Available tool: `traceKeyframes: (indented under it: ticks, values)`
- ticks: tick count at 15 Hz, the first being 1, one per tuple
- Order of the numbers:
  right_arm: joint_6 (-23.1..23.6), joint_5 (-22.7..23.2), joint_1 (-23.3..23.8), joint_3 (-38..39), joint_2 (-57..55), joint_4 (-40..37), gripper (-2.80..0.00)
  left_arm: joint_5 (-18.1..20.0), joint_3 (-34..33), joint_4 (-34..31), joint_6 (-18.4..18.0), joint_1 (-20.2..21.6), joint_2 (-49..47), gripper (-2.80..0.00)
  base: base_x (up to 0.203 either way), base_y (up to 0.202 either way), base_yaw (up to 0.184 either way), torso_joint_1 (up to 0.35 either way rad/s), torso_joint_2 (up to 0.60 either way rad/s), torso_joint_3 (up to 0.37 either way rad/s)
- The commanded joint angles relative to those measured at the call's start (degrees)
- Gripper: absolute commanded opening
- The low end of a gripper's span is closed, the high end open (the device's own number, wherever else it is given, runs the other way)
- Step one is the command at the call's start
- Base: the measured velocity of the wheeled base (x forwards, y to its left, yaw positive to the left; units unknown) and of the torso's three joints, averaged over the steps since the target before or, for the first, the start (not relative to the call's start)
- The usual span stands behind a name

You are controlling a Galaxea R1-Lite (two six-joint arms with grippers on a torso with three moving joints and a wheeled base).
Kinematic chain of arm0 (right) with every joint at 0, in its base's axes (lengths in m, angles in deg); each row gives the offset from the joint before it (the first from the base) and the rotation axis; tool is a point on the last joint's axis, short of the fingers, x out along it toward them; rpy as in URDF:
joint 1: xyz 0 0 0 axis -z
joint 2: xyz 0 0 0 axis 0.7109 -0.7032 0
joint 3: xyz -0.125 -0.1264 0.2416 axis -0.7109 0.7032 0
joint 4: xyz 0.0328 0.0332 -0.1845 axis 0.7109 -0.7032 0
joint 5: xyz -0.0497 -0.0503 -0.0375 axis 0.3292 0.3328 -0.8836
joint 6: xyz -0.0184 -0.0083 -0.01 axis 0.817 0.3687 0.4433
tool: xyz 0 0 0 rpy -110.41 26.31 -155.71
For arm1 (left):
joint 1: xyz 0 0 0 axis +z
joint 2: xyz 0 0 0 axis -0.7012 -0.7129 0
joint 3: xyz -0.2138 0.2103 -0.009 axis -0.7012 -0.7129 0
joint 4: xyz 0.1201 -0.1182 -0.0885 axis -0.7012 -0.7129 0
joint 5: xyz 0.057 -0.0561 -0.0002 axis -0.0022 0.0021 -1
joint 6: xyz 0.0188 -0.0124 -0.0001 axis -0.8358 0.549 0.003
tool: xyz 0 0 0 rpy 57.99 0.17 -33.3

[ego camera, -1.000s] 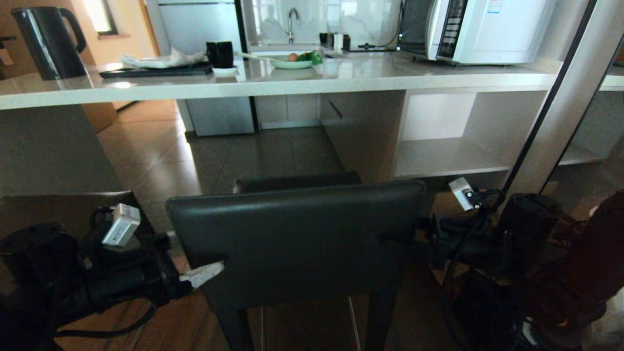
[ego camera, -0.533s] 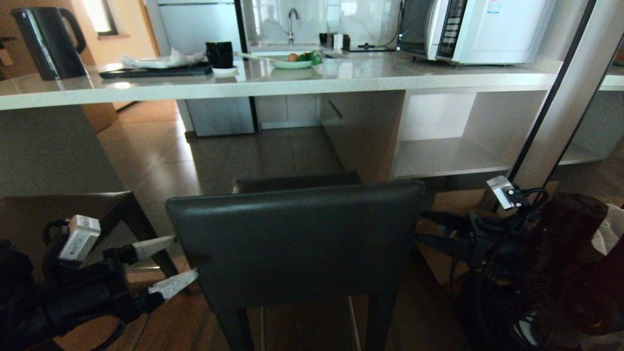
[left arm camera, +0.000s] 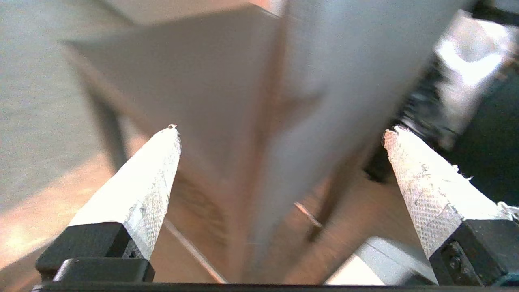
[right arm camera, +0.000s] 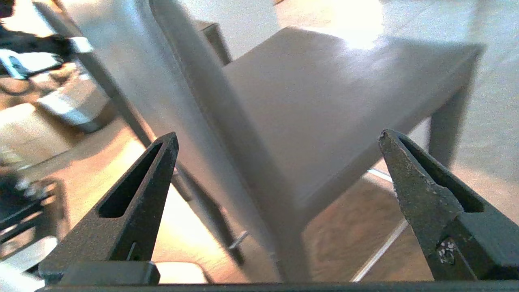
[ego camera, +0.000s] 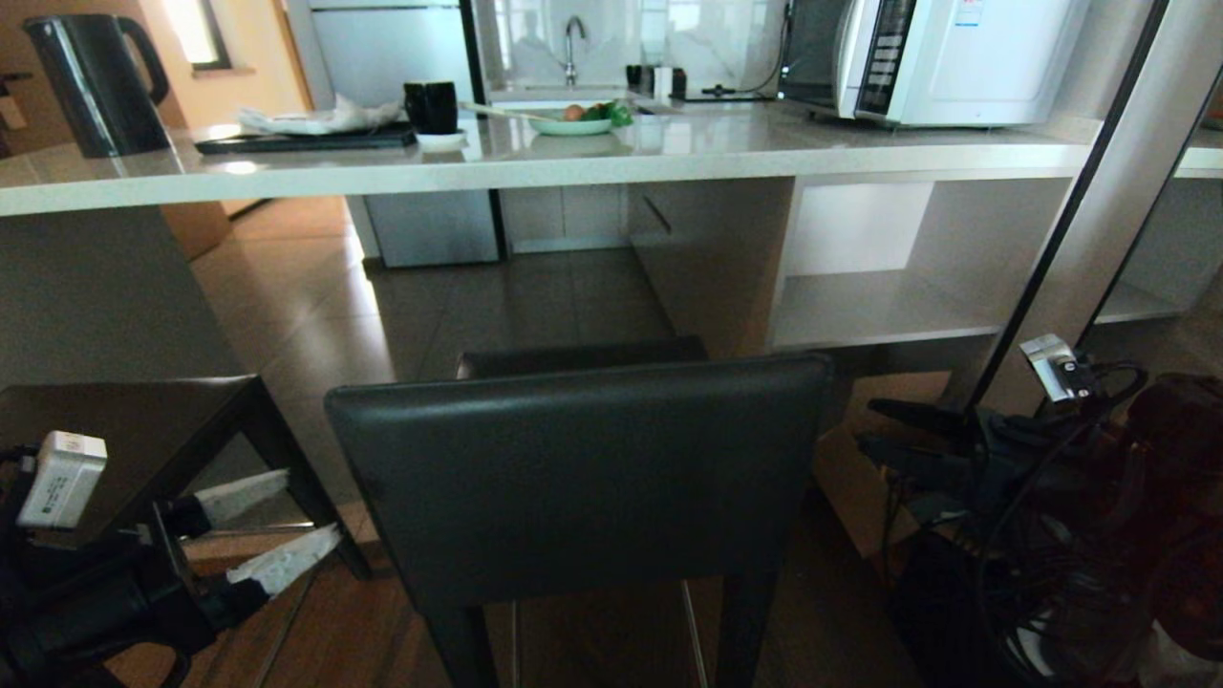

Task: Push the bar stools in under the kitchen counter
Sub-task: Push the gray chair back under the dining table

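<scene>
The table (ego camera: 535,162) ran wide across my view, and the nearer bar stool (ego camera: 583,468) stood squarely before me with its seat pointing under that table and its backrest lying crosswise between my arms; the second stool (ego camera: 124,420) sat to my left. My left hand (ego camera: 277,530) was spread wide and empty, just off the backrest's left end. My right hand (ego camera: 898,435) was equally wide and empty, just off the right end, about as close, so I judged a forward push needed both.
</scene>
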Motion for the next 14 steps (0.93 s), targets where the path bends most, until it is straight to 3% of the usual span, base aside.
traceKeyframes:
  ticks: [1, 3, 5, 7, 8, 10, 12, 14]
  values:
    - [0.5, -7.6, -1.0, -0.9, 0.7, 0.5, 0.00, -4.6, 2.4, 0.5, 1.4, 2.5, 0.0, 0.00, 0.000, 0.000, 0.000, 0.000, 0.00, 0.000]
    - [1.5, -21.5, -3.9, -3.4, -0.4, 0.5, 0.00, -15.9, 6.0, 0.5, 3.7, 1.5, -0.3, 0.00, 0.000, 0.000, 0.000, 0.000, 0.00, 0.000]
    - [4.2, -40.5, -6.9, -5.4, -0.6, -1.2, 0.00, -29.6, 8.9, -0.7, 3.5, -0.8, -1.6, 0.00, 0.000, 0.000, 0.000, 0.000, 0.00, 0.000]
    - [6.9, -57.8, -9.5, -7.0, 2.2, -10.8, 0.00, -42.3, 11.0, -4.6, 1.1, -4.2, -2.6, 0.00, 0.000, 0.000, 0.000, 0.000, 0.00, 0.000]
    - [7.4, -62.7, -10.1, -7.9, 4.5, -17.0, 0.00, -46.2, 12.2, -7.4, -1.6, -5.3, -3.1, 0.00, 0.000, 0.000, 0.000, 0.000, 0.00, 0.000]
    - [7.9, -66.7, -10.6, -9.2, 9.3, -25.1, 0.00, -54.9, 14.6, -15.6, -7.5, -5.9, -2.9, 0.00, 0.000, 0.000, 0.000, 0.000, 0.00, 0.000]
    - [8.1, -68.2, -10.6, -10.2, 11.0, -29.9, 0.00, -63.5, 17.3, -25.4, -8.4, -7.2, -1.3, 0.00, 0.000, 0.000, 0.000, 0.000, 0.00, 0.000]
    - [8.6, -70.7, -10.7, -10.2, 10.7, -30.1, 0.00, -65.6, 18.2, -32.8, -8.2, -8.5, 2.0, 0.00, 0.000, 0.000, 0.000, 0.000, 0.00, 0.000]
